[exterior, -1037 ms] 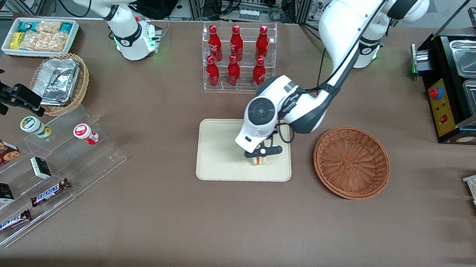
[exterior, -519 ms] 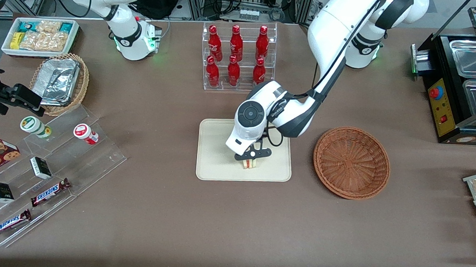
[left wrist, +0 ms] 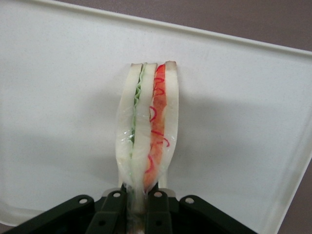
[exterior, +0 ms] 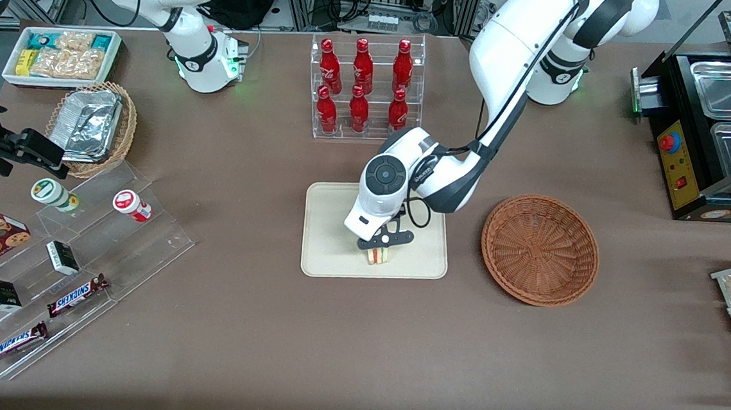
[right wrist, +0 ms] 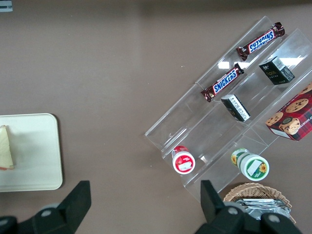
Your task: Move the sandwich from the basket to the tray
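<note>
Tool [exterior: 380, 250] low over the tray [exterior: 330, 254], clamped on the sandwich [exterior: 379, 256].

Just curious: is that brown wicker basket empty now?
Empty: the basket shows only bare weave. The tool holds the sandwich over the tray.

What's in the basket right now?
Nothing shows inside the basket; its whole woven floor is in view, uncovered. The sandwich is over the tray, pinched upright in the gripper. Whether it touches the tray is hidden.

Six red bottles [exterior: 361, 79], two Snickers bars [exterior: 77, 295], perhaps more hidden.
</note>
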`<state>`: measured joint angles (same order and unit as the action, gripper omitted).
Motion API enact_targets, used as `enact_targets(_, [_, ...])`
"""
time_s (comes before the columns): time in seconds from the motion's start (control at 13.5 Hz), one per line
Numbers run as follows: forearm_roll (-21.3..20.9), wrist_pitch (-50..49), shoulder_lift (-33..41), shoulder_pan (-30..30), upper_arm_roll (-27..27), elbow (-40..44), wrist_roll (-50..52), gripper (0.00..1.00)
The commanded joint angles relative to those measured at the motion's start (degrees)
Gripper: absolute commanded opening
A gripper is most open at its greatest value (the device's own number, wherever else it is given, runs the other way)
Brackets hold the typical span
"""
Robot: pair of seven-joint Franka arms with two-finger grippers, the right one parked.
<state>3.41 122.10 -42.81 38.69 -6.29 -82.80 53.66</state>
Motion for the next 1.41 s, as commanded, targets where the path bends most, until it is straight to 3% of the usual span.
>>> enact_targets(0.0, [0.81, 0.51, -0.43, 0.77, -0.12, 0.80, 1.44, 1.00])
enact_targets(0.3, [2.73, -0.89, 2.28, 0.07, -0.12, 1.07, 1.44, 1.00])
enact_targets(0.74, [1.51, -13.37, 8.96, -1.95, 0.23, 1.33, 0.39, 1.00])
enact_targets(1.11, [-0.42, -23.73, 15.11, -6.87, 1.36, 0.72, -7.16, 1.00])
enact_targets(1.33, [-0.60, -25.15, 16.44, -10.73, 1.55, 0.10, -10.58, 1.00])
